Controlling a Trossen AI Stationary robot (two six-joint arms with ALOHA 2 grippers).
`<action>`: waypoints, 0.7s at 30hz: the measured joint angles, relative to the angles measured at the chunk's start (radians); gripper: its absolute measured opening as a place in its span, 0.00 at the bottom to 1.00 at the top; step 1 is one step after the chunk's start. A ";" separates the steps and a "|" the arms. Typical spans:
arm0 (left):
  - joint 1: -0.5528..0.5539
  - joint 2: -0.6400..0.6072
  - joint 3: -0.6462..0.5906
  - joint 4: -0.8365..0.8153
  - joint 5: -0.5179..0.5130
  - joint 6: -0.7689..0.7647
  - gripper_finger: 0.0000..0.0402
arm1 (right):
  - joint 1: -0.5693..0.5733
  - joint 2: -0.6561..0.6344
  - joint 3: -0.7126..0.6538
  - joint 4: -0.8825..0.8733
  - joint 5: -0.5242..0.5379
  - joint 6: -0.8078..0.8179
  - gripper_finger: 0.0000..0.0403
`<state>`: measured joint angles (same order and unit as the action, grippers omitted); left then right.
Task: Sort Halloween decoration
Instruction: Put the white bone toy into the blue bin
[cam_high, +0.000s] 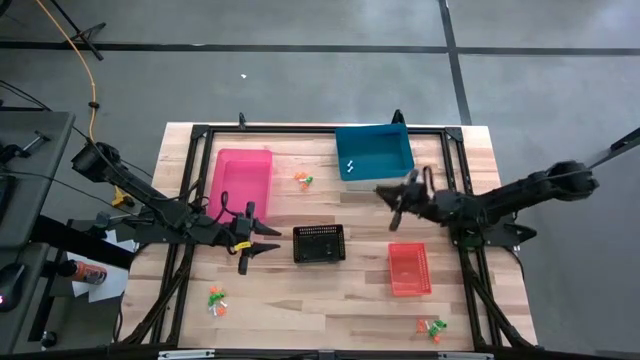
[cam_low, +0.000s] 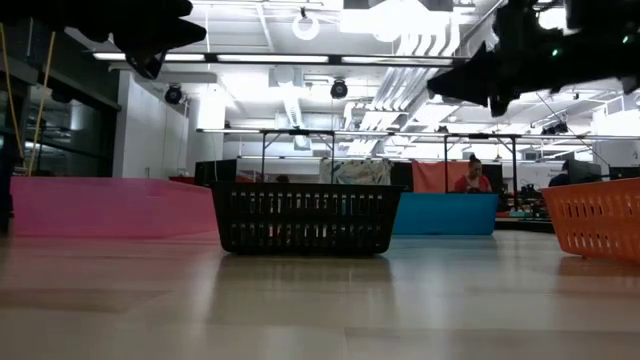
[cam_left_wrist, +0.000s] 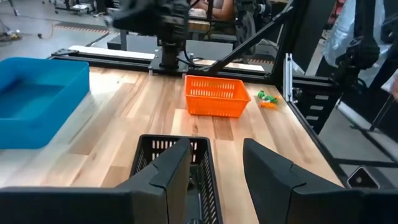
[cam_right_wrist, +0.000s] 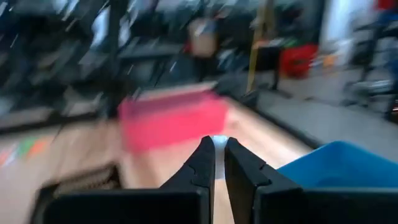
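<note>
Right gripper (cam_high: 393, 198): fingers pinched on a small white piece, raised just beside the blue bin (cam_high: 374, 151). Left gripper (cam_high: 262, 240): jaws apart and empty, between the pink bin (cam_high: 240, 178) and the black basket (cam_high: 319, 243). Wooden table (cam_high: 350, 300): carries all four containers. Red basket (cam_high: 409, 269): near the right arm. Halloween decoration: two white bits (cam_high: 350, 166) lying in the blue bin; orange-and-green clusters loose on the table between the pink and blue bins (cam_high: 302, 180), at the front left (cam_high: 215, 300), and at the front right (cam_high: 432, 327).
</note>
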<state>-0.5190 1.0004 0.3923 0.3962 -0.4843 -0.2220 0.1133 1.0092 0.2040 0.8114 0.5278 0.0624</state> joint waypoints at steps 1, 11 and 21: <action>0.000 0.000 0.000 0.000 0.000 -0.011 0.33 | -0.031 0.001 -0.007 0.027 0.000 0.001 0.04; 0.000 0.000 0.000 -0.009 0.000 -0.038 0.33 | -0.339 0.006 0.352 -0.340 -0.067 0.024 0.11; 0.000 0.003 0.000 -0.051 -0.001 -0.045 0.33 | -0.459 0.154 0.559 -0.681 -0.068 0.098 0.24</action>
<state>-0.5190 1.0031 0.3920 0.3449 -0.4850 -0.2670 -0.3455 1.1633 0.7626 0.1302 0.4594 0.1602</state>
